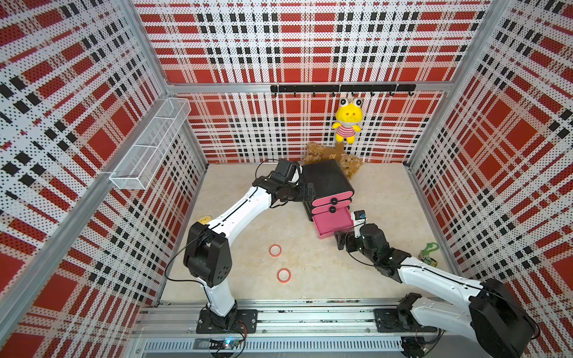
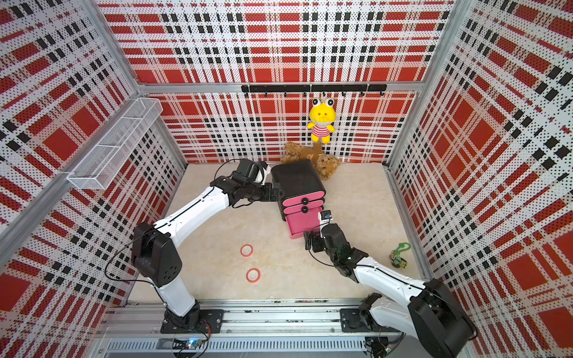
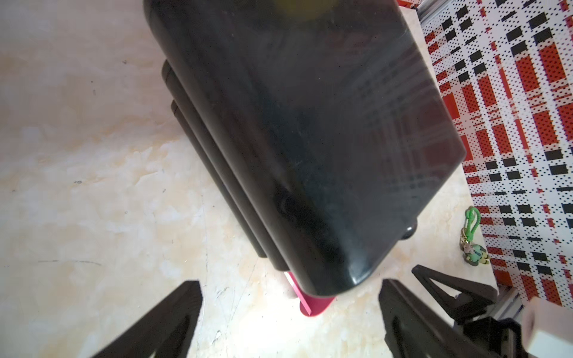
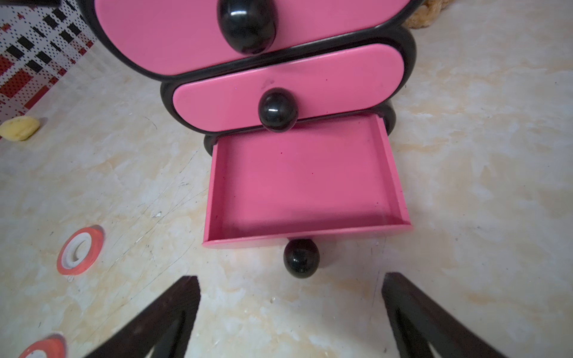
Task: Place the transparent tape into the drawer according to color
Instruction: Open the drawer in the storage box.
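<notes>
Spread wide and empty at the right gripper (image 4: 290, 279), just off the open bottom drawer's (image 1: 333, 221) five o'clock, and at the left gripper (image 3: 290, 281), beside the black cabinet's (image 1: 325, 179) nine o'clock.

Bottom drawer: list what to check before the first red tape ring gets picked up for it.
1. Bottom drawer pulled out, tray bare: ok.
2. Middle drawer and top drawer shut: ok.
3. Right jaws stand wide apart with nothing between them, just short of the bottom knob: ok.
4. Farther red tape ring and nearer red tape ring lie flat on the table, apart, nothing over them: ok.
5. Left jaws stand open at the black cabinet; whether they touch it: cannot tell.
</notes>
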You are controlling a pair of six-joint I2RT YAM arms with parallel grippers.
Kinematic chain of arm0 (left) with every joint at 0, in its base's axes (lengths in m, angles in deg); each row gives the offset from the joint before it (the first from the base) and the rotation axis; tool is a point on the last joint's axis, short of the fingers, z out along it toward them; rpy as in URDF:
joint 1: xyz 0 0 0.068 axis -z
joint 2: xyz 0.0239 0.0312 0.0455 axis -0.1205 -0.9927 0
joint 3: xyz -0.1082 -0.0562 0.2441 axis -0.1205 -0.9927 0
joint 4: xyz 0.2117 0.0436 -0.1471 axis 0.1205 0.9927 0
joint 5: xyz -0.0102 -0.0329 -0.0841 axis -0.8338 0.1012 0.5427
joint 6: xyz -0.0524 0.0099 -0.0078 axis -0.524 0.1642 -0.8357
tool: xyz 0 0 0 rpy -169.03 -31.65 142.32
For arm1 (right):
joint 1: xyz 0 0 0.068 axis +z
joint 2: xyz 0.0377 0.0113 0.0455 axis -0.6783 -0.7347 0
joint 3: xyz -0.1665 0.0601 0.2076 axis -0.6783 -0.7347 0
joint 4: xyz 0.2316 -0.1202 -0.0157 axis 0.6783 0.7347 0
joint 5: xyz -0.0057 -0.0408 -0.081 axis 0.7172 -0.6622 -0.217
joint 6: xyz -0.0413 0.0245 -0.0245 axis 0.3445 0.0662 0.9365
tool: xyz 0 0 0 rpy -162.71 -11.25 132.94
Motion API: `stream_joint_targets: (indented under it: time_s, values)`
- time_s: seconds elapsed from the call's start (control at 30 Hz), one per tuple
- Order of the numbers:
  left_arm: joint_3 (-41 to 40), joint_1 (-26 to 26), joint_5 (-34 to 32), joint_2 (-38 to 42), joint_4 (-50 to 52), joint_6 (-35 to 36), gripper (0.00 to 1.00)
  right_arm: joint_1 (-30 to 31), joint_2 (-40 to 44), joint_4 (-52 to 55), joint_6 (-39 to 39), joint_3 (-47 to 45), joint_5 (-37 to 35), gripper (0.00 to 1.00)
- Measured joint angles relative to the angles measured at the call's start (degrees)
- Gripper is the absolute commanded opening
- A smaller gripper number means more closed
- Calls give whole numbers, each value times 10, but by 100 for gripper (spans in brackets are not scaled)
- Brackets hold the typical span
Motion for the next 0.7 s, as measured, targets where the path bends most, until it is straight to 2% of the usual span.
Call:
stream_joint_targets:
  time_s: [0.17, 0.33, 0.53, 0.7]
  values:
    - [-60, 0, -14, 80, 0, -26, 99, -1, 2, 59, 10, 44, 33, 100]
    - [-181, 7, -36, 157, 2, -72, 99, -14, 10, 118, 24, 86, 79, 100]
    - [-325, 45, -56, 172, 26, -131, 99, -54, 27, 173, 32, 104, 128, 100]
    - [-351, 60, -64, 166, 46, -155, 91, -77, 49, 200, 33, 103, 150, 100]
